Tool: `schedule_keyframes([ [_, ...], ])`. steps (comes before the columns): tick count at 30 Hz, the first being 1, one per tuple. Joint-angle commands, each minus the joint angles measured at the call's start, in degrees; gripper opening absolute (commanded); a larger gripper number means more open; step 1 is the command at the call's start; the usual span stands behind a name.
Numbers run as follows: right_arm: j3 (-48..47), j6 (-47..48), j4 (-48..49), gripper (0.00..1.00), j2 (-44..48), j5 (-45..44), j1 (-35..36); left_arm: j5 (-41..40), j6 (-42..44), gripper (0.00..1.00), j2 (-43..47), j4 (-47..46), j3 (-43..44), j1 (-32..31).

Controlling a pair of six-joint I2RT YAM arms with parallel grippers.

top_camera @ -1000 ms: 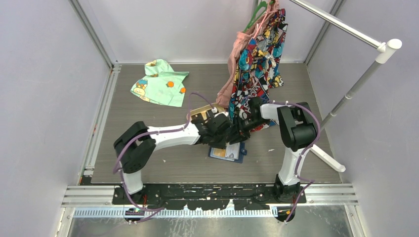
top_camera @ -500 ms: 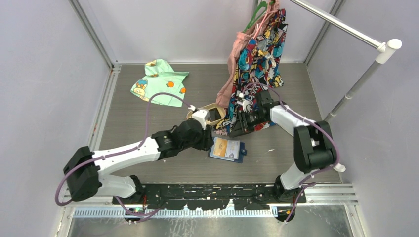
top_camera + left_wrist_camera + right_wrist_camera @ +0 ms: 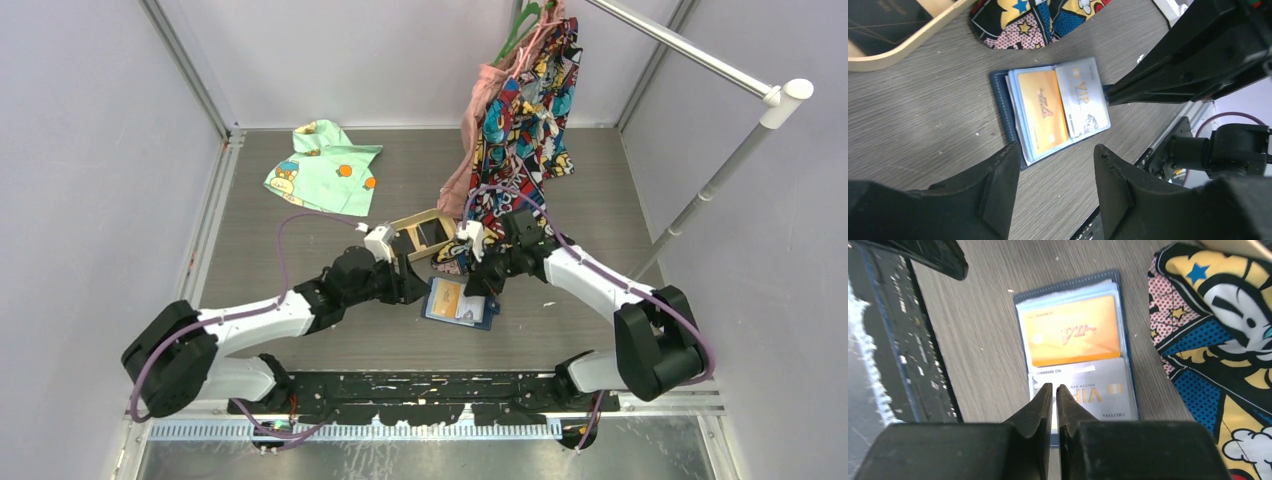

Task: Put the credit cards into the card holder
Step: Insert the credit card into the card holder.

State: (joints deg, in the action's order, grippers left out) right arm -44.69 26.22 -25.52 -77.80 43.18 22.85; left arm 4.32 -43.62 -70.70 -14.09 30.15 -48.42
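The holder (image 3: pixel 487 322) is laid open and flat on the surface (image 3: pixel 300 250), centre, just near of the tray (image 3: pixel 405 224). Two cards are seen in its clear pockets: orange card (image 3: pixel 447 296) in the left half, silver card (image 3: pixel 472 308) in the right half. A dark card (image 3: pixel 432 232) is seen inside the tray.

Left claw (image 3: pixel 412 290): held open, jaws wide apart, nothing gripped, just left of the holder and above the surface. In the left wrist view the holder (image 3: pixel 998 100) is framed between its fingers (image 3: pixel 998 185).

Right claw (image 3: pixel 483 283): closed, jaws almost touching, nothing seen gripped. Its tip (image 3: pixel 1054 400) is placed over the silver card (image 3: pixel 1098 390), beside the orange card (image 3: pixel 1073 337); contact cannot be told.

A comic cloth (image 3: pixel 520 120) is hung far right, its hem just beside the holder's far edge. A green cloth (image 3: pixel 325 165) is laid far left.
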Motion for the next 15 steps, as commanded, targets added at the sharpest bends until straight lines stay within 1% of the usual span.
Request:
schedule_keyframes([
  [1, 0.5, 6.3, 4.5, 0.12, 0.8, -7.8, 2.7, 7.5, -5.0, 0.53, -4.5, -11.8, 0.7, 0.9],
  [4, -0.7, 6.8, 4.0, 0.09, -1.1, -10.8, 5.7, 7.9, -7.5, 0.49, -7.5, -16.0, -0.4, 1.1],
  [9, -1.4, 10.0, 2.1, 0.07, -2.3, -13.0, 7.8, 8.6, -8.5, 0.42, -11.6, -18.0, -0.4, 1.5],
  [15, -1.4, 13.4, 1.9, 0.05, -3.9, -16.9, 11.7, 10.1, -10.5, 0.39, -14.9, -20.0, -1.0, 1.6],
])
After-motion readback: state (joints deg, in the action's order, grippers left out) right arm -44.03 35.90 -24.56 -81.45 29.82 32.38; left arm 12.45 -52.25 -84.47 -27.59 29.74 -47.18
